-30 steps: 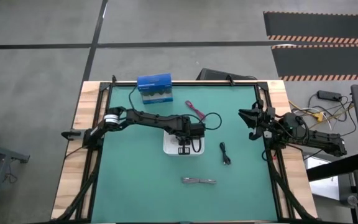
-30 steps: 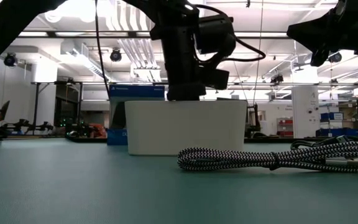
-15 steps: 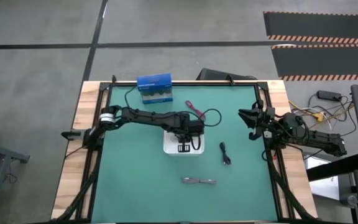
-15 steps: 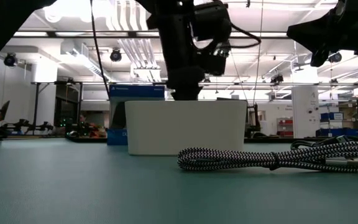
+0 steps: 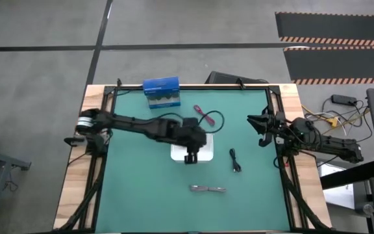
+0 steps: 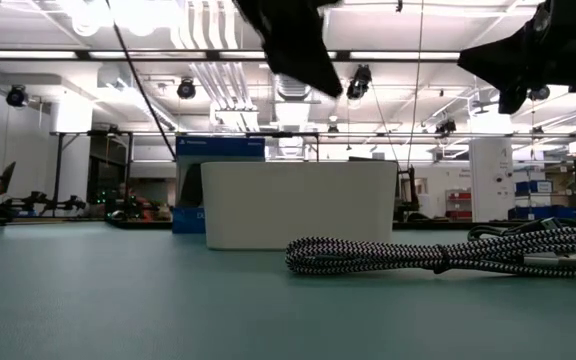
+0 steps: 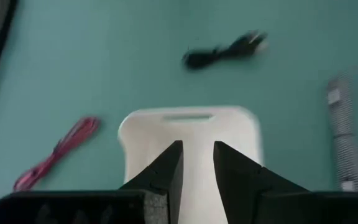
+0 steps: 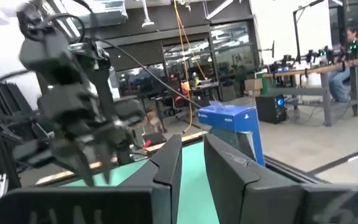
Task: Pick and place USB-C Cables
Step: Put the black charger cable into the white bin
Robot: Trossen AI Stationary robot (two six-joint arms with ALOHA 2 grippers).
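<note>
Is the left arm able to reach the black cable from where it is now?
Probably yes. The left gripper hangs over the tray, and the black cable lies on open mat just beside it, nothing between.

A robotics lab or workshop hall: a green-topped bench (image 5: pixel 148 188) on a concrete floor (image 5: pixel 37 39) with striped hazard markings (image 5: pixel 333 29), ceiling strip lights (image 6: pixel 118 55), exposed ducts (image 6: pixel 218 80), distant workstations (image 8: pixel 303 68) and a seated person (image 8: pixel 353 59).
</note>
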